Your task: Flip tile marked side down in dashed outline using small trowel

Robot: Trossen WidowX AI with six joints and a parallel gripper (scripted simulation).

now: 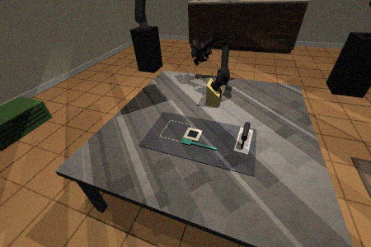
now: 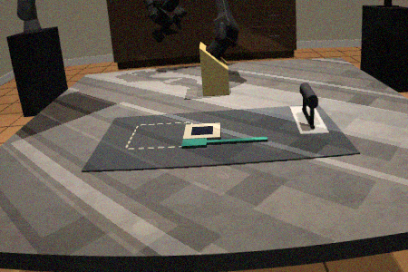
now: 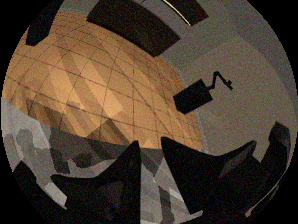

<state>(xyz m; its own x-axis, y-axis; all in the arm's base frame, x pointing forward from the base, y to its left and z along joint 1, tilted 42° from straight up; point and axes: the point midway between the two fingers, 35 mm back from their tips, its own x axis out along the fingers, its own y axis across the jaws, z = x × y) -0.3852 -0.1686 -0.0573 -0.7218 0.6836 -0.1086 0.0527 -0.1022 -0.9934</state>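
Note:
The tile (image 1: 193, 134) (image 2: 202, 131) lies flat on the mat (image 1: 231, 162) (image 2: 136, 160), cream with its dark square facing up, at the right end of the dashed outline (image 2: 154, 149). The trowel (image 1: 246, 127) (image 2: 308, 96), with a pale flat blade and raised black handle, rests at the mat's right end. My gripper (image 1: 203, 58) (image 2: 169, 34) (image 3: 149, 142) is high above the far side of the table, well away from both. Its fingers are partly open, with a narrow gap and nothing between them.
A teal flat-bladed tool (image 1: 187, 142) (image 2: 194, 142) lies along the tile's near edge, its thin handle pointing right. A yellow slanted block (image 1: 213, 98) (image 2: 214, 76) stands behind the mat near my arm's base. Other arms on black pedestals stand beyond the table.

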